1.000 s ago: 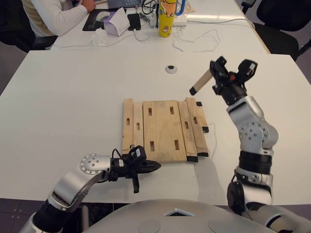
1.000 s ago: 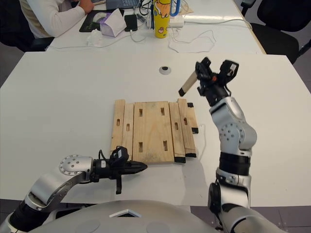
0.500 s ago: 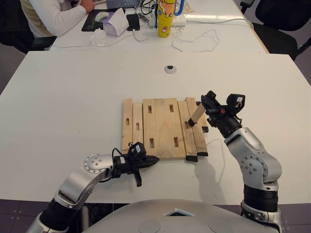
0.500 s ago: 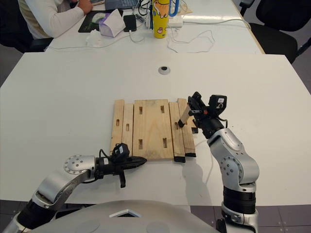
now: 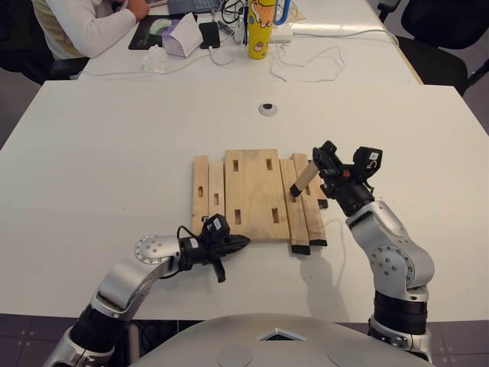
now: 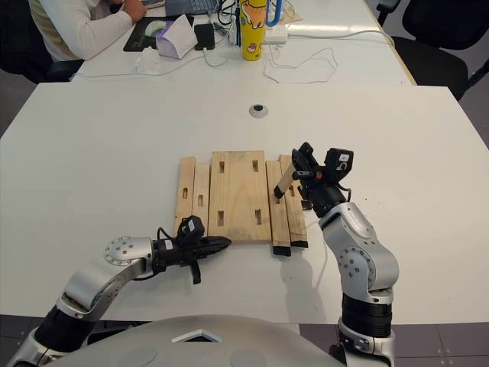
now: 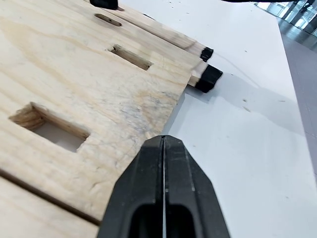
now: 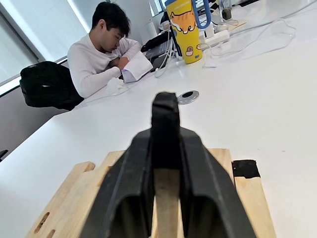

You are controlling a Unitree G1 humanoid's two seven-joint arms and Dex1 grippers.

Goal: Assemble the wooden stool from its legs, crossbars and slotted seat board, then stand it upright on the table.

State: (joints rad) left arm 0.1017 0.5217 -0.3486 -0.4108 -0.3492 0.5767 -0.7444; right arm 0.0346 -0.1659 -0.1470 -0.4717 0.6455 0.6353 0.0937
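The slotted seat board [image 5: 252, 195] lies flat at the table's middle. Two wooden slats [image 5: 208, 195] lie along its left side, and two black-capped legs [image 5: 306, 206] along its right side. My left gripper [image 5: 238, 242] is shut and empty, its tips touching the board's near edge [image 7: 148, 134]. My right gripper [image 5: 319, 162] is shut on a short wooden leg [image 5: 307, 176]. The leg slants down over the right-hand legs, its black-capped end [image 5: 294, 190] low above them. In the right wrist view the black cap [image 8: 165, 111] sticks out between the fingers.
A round grommet [image 5: 267, 108] sits in the table behind the board. Farther back are a yellow cup [image 5: 262, 27], white cables [image 5: 306, 65] and a person seated at the far left. Bare table lies to the left and right of the wood.
My right gripper came down from high above the table and now holds the leg low over the right-hand legs. My left gripper moved forward, and the seat board slid a little away.
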